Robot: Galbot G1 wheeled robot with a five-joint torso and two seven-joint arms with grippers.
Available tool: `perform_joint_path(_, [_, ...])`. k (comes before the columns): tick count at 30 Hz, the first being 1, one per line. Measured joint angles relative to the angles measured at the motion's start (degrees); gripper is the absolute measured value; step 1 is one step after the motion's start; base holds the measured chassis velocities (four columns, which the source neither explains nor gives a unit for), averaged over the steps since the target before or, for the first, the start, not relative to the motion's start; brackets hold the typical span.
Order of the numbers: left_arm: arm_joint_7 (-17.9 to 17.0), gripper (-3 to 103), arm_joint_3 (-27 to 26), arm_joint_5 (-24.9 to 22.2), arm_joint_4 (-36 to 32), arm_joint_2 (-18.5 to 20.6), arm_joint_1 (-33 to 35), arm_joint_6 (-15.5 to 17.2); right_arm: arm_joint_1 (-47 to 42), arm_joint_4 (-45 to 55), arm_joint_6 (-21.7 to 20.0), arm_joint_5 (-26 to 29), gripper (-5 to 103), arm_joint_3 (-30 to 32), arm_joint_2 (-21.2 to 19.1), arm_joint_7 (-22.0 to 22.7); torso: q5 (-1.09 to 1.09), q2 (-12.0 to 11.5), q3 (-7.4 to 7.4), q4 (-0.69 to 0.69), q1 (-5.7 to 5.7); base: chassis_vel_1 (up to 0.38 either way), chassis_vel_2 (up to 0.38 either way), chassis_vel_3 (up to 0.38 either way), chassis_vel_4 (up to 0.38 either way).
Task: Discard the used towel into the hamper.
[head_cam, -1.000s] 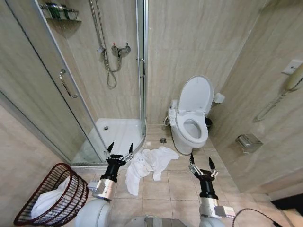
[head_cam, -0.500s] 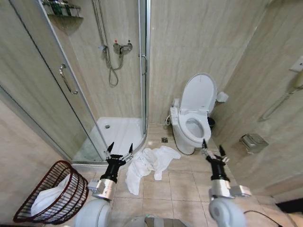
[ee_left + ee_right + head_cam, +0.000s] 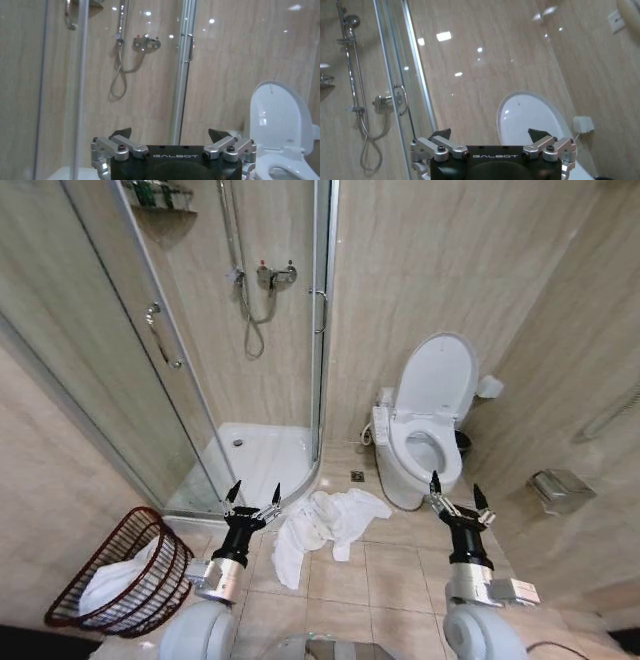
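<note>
Landmark: toilet (image 3: 425,442), white, lid raised against the back wall.
Shower cabin (image 3: 215,340): to the toilet's left, curved glass door (image 3: 322,330) with a metal handle.
Shower tray (image 3: 258,460): white, low, left of the toilet's base.
Mixer tap and hose (image 3: 268,285): on the wall inside the cabin, up and left of the toilet.
Floor drain (image 3: 357,476): just left of the toilet's base.
Paper holder (image 3: 560,488): metal, on the side wall right of the toilet.

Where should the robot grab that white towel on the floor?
Probably the bunched, raised folds in the middle of the towel, coming straight down from above. It lies crumpled flat on the tiles, so its thin edges give the jaws little to pinch.
</note>
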Motion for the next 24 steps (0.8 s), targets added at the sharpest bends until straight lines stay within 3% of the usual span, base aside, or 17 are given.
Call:
perform_joint_path(10, [0.0, 100, 0.0, 0.0, 0.0, 0.0, 0.0, 0.0, 2.2, -3.7, 0.0, -1.4, 100, -1.6, 0.8, 5.1, 0.00, -1.9, -1.03, 0.00, -0.88, 0.000, 0.000, 0.000, 0.000])
perform_joint_path(24, [0.0, 100, 0.0, 0.0, 0.0, 0.0, 0.0, 0.0, -0.2, -4.8, 1.1, -1.1, 100, -1.7, 0.9, 2.9, 0.00, -5.3, -2.88, 0.00, -2.43, 0.000, 0.000, 0.000, 0.000])
